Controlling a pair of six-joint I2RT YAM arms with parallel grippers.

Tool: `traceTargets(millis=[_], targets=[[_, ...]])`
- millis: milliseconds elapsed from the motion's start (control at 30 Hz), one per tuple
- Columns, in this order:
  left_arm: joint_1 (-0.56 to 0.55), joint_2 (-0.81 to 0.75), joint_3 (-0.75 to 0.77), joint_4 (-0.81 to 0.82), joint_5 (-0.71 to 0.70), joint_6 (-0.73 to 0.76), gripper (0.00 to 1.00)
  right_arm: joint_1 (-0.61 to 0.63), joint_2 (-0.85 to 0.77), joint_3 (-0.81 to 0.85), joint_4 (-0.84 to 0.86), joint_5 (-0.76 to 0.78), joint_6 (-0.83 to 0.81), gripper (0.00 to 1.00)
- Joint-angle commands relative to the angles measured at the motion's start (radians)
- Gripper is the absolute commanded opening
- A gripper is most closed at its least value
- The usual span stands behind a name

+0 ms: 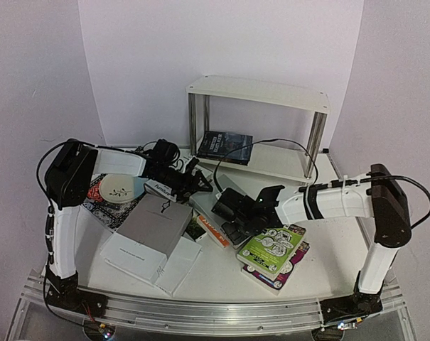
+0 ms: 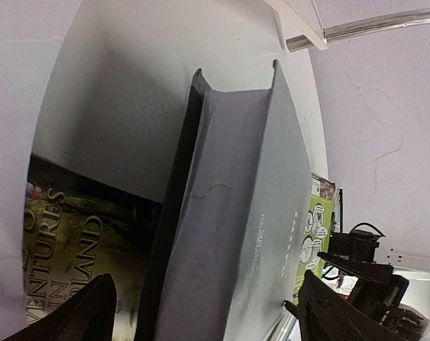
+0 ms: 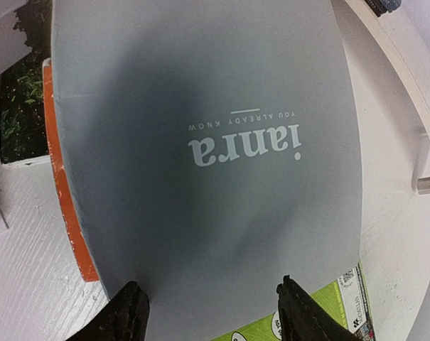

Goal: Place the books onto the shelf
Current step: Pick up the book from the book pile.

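The grey book [image 3: 207, 142] fills most of the right wrist view, its cover lettering upside down. An orange book [image 3: 64, 192] shows under its left edge and a lime green book [image 3: 321, 312] lies at the lower right. The right end effector [image 3: 211, 302] is partly open, both fingertips over the cover's lower edge; whether they touch it I cannot tell. The left end effector [image 2: 206, 284] stands wide open, straddling the same grey book edge-on — not closed on it. In the overhead view both meet at frame centre above the desk [image 1: 222, 273]. The shelf [image 1: 261, 92] sits at upper centre — one dark book [image 1: 225, 148] on its lower board.
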Motion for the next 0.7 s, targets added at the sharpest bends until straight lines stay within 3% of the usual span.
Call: traceTargets(millis=[0, 300, 433, 667], targets=[[-0.012, 0.029, 0.048, -0.095, 0.063, 0.018, 0.78, -0.001, -0.033, -0.021, -0.011, -0.001, 0.023, 0.63], [-0.011, -0.059, 0.057, -0.125, 0.036, -0.017, 0.41, 0.002, -0.113, -0.032, 0.027, -0.033, -0.068, 0.68], [-0.011, -0.103, 0.045, -0.135, 0.017, -0.04, 0.34, 0.025, -0.146, -0.015, 0.037, -0.014, -0.135, 0.74], [-0.011, -0.163, 0.035, -0.137, 0.013, -0.109, 0.35, 0.109, -0.11, 0.063, 0.03, 0.135, -0.273, 0.87]])
